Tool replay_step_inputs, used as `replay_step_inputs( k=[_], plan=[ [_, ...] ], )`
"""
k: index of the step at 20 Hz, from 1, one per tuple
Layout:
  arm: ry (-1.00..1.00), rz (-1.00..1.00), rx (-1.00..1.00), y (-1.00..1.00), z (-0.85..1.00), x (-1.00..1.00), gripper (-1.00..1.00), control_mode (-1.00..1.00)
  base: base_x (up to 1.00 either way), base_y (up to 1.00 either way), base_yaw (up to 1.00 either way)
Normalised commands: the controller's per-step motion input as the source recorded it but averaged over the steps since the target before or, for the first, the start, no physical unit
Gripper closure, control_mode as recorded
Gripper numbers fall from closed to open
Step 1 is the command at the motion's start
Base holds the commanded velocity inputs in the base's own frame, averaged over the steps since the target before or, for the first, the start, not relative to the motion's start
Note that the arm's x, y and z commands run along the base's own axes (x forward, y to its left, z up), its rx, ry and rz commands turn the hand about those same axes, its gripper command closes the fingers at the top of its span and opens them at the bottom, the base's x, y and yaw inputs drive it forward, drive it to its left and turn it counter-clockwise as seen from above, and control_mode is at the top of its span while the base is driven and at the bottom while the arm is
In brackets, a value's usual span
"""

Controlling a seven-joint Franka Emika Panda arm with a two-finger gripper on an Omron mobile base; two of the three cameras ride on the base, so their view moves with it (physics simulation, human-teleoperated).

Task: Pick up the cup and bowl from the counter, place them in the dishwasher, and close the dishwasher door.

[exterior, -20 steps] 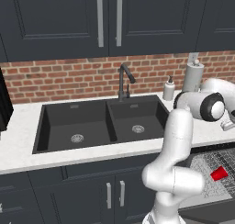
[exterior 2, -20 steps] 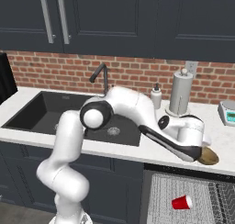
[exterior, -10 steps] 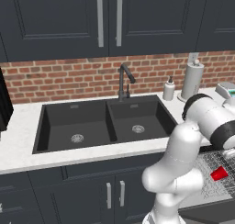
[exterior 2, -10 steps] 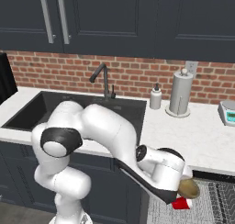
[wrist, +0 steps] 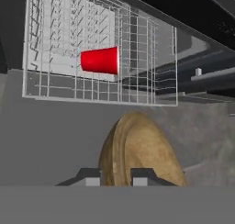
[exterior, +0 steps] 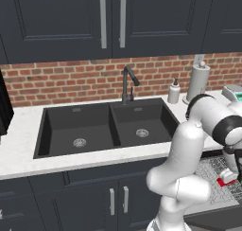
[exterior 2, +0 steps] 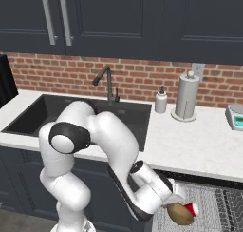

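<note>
The tan bowl (wrist: 137,152) is tipped on edge between my fingers (wrist: 89,175), and my gripper (wrist: 116,176) is shut on its rim. Below the counter edge, the bowl (exterior 2: 179,213) hangs low over the front of the dishwasher's pulled-out wire rack (exterior 2: 213,202). The red cup (wrist: 100,60) lies on its side in the rack (wrist: 69,87), beyond the bowl. The cup (exterior 2: 191,208) peeks out just right of the bowl. From the left, the cup (exterior: 222,182) shows on the rack (exterior: 210,171) beside my lowered hand.
The white counter (exterior 2: 199,145) holds a soap bottle (exterior 2: 161,101), a paper towel roll (exterior 2: 186,95) and a small scale (exterior 2: 236,117). The black double sink (exterior: 108,126) lies to the left. Dark cabinets with bar handles hang above and stand below.
The arm has swung down from counter height with the bowl in the gripper, to just above the rack beside the red cup. The cup has not moved.
</note>
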Motion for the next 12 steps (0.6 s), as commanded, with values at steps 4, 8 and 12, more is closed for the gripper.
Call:
replay_step_inputs(
  k=[4,8,12],
  plan=[
    [-0.01,0.15,0.02,0.0,-0.55,0.71,1.0,-1.0,0.0,0.0,0.0],
    [-0.06,0.23,0.0,-0.12,-0.6,0.37,1.0,-1.0,0.0,0.0,0.0],
    [-0.09,0.28,0.0,-0.03,-0.79,0.0,1.0,-1.0,0.0,0.0,0.0]
  ],
)
